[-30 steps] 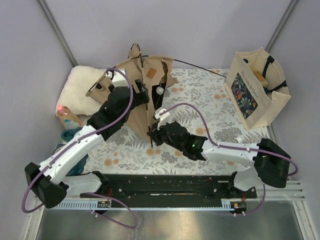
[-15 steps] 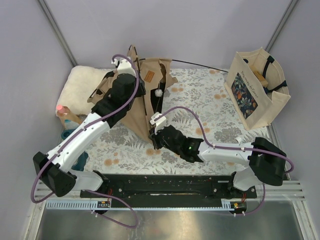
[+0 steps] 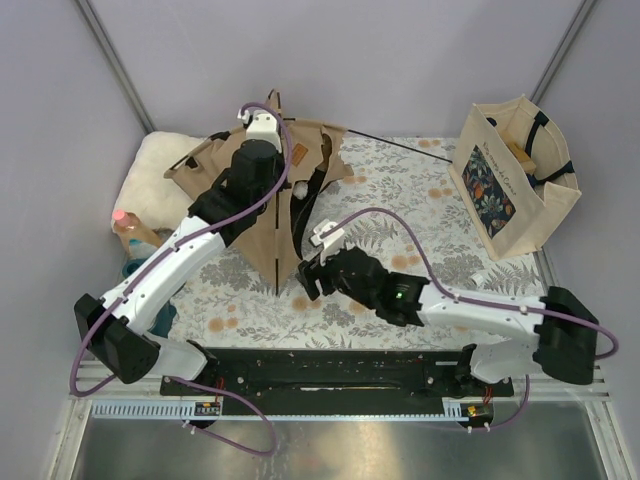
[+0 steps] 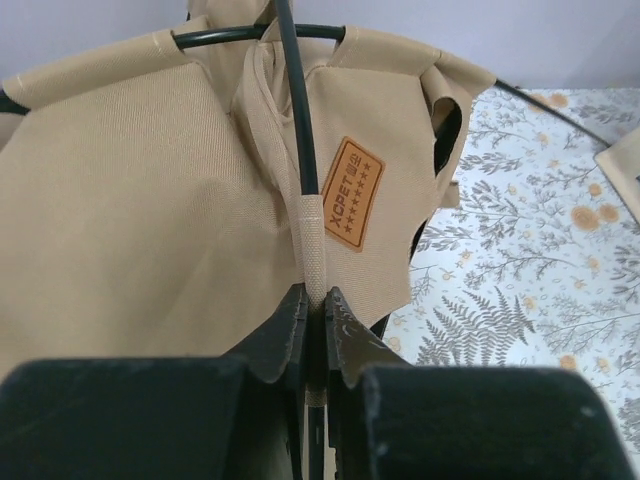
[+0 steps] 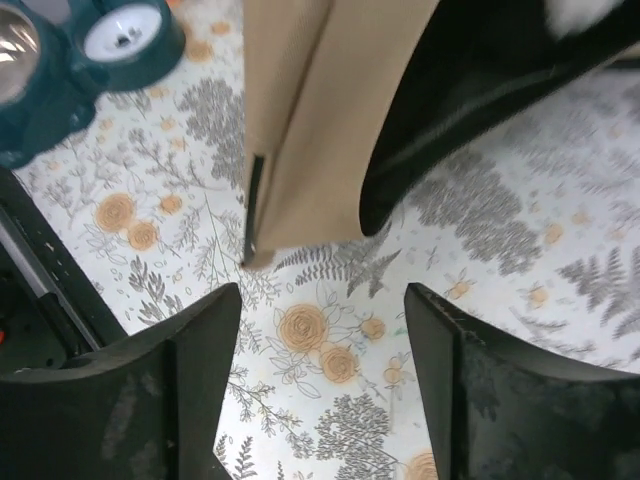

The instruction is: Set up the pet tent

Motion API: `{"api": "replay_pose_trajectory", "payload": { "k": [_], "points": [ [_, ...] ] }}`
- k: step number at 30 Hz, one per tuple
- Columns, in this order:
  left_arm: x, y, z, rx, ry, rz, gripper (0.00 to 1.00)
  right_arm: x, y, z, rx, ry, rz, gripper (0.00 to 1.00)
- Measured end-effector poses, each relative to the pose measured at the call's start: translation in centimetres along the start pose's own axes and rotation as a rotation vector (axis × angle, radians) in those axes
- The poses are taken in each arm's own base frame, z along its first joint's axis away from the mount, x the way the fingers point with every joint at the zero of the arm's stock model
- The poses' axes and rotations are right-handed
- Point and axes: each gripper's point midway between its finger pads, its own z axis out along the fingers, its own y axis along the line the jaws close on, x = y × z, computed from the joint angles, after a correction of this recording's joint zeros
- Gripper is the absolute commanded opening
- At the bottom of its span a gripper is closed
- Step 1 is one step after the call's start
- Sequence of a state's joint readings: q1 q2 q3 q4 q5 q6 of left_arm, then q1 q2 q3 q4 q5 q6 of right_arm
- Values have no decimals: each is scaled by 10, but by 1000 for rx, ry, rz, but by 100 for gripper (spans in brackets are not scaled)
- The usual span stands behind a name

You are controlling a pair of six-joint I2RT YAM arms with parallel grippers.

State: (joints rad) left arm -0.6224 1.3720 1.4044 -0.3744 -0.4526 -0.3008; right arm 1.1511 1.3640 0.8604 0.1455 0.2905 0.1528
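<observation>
Left end effector [image 4: 312,300] is pinched tight on the seam sleeve of the pet tent [image 3: 255,240], left-centre on the tabletop [image 3: 400,200]. From above, the wrist hides its tips. Right end effector [image 5: 320,300] gapes empty beside the tent's lower corner, pom-pom [image 5: 590,12] cropped.

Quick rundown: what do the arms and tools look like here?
Left arm and right arm: white links, bulky black joint housings. A purple cable loops along each, ending at a small white connector near the wrist. The right arm's wrist housing shows a green light. Left tool and right tool: plain matte black, no markings visible.
</observation>
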Motion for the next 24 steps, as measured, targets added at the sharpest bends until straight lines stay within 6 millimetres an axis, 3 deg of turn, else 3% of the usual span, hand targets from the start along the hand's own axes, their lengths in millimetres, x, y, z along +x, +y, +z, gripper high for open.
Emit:
{"api": "replay_pose_trajectory", "payload": {
  "k": [8, 11, 16, 20, 24],
  "points": [
    [-17, 2, -8, 37, -38, 124, 0, -109, -9, -77, -4, -246, 30, 90],
    [-34, 4, -21, 68, -78, 137, 0, -135, -20, -108, 16, -314, 29, 91],
    [-75, 14, -49, 93, -191, 141, 0, -164, -40, -152, 78, -397, 26, 92],
    [-105, 28, -75, 83, -285, 170, 0, -173, -56, -176, 131, -431, 20, 92],
    [-122, 36, -93, 92, -341, 203, 0, -179, -69, -195, 177, -453, 24, 93]
  ]
}}
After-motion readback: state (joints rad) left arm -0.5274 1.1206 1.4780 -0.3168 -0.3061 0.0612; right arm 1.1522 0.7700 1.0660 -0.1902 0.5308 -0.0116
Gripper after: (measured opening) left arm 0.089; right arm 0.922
